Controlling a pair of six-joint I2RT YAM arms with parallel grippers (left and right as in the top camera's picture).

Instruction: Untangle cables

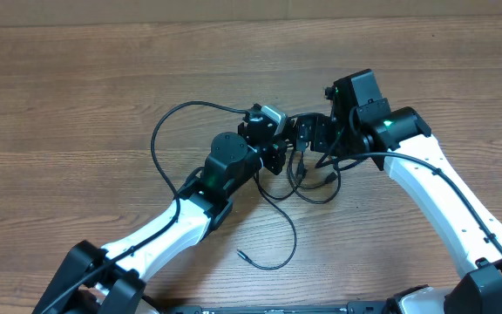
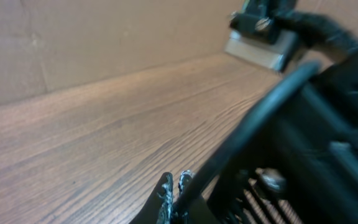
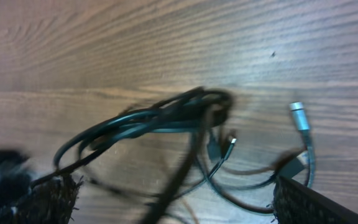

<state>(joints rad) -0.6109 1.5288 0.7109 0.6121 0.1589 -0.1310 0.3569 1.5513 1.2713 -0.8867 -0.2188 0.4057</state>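
Overhead view: both arms meet mid-tabletop, right over the cables; knot sits between the two wrists, w/ one free strand trailing toward the near edge, ending in a plug tip. Left jaws clenched at the knot's edge; left wrist view shows the fingertips pressed together low in frame, and a dark blurred band runs up from them; prob. a strand pinched there, tho the blur stops me swearing to it. Makes sense as an anchor: hold one side so the other arm has smthg to pull against. Right arm comes in from the opposite side, right jaws released and spread wide; right wrist view has the pads at both lower corners w/ the bundle hanging above the wood ahead, untouched; silver plug is just beside it, clear of the thick part. My read: right needs one single strand, not the clump; risk is nipping two cords at once and tightening the knot.
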